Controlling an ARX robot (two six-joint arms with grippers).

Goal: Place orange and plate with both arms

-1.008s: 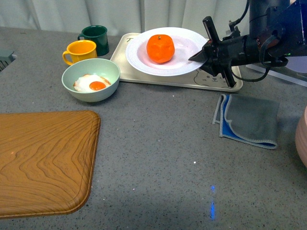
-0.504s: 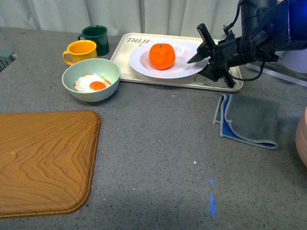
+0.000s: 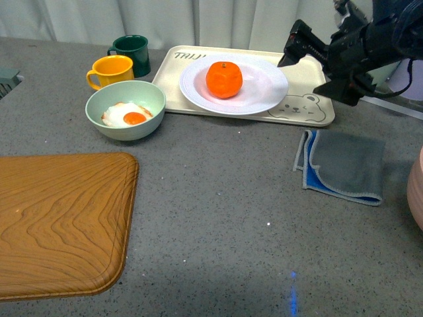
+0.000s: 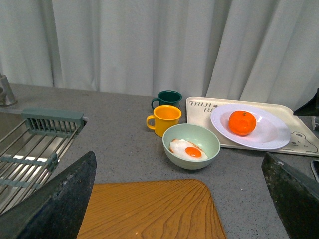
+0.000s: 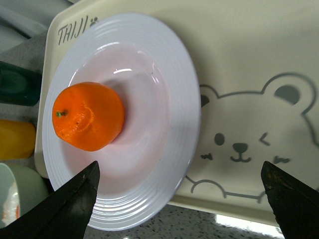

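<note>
The orange (image 3: 224, 79) sits in the white ribbed plate (image 3: 264, 96), which lies on the cream bear tray (image 3: 301, 109) at the back of the counter. Both also show in the right wrist view, orange (image 5: 88, 116) and plate (image 5: 174, 119), and in the left wrist view, orange (image 4: 242, 122) and plate (image 4: 271, 134). My right gripper (image 3: 322, 72) is open and empty, raised above the tray just right of the plate. My left gripper (image 4: 182, 199) is open and empty, out of the front view, above the wooden board (image 4: 149, 211).
A pale green bowl with a fried egg (image 3: 125, 109), a yellow mug (image 3: 111, 70) and a dark green mug (image 3: 132, 51) stand left of the tray. A grey cloth (image 3: 344, 165) lies front right. A sink rack (image 4: 30, 149) is at the far left.
My right gripper has let go of the plate's right rim and drawn back up and to the right. The plate has settled flat on the tray with the orange in it.
</note>
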